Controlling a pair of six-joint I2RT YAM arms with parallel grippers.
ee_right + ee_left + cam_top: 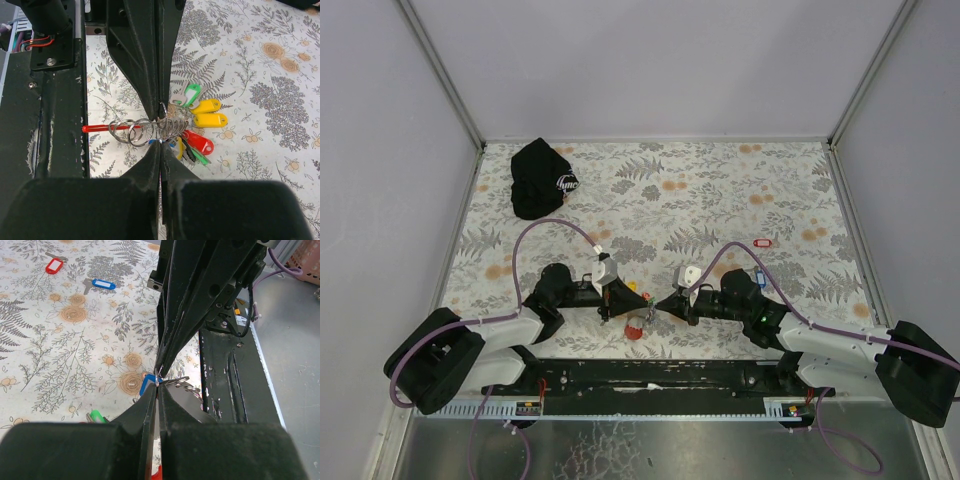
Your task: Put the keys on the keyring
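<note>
My two grippers meet tip to tip low over the table's near middle, left gripper [640, 297] and right gripper [660, 303]. In the left wrist view my left gripper [157, 388] is shut on the thin wire of the keyring [159, 375]. From the right wrist, the right gripper [160, 144] is shut on the same keyring [172, 128] from the opposite side. A bunch of keys hangs on it: yellow tags [210, 120], a green tag [190, 94], a red tag [200, 143]. Two loose keys lie apart: red tag [763, 242], blue tag [758, 278].
A black cap [542, 178] lies at the table's back left. A thin red bar [97, 128] sticks out of the bunch toward the black base rail [60, 125] along the near edge. A red plastic piece [633, 329] hangs under the grippers. Side walls border the patterned table.
</note>
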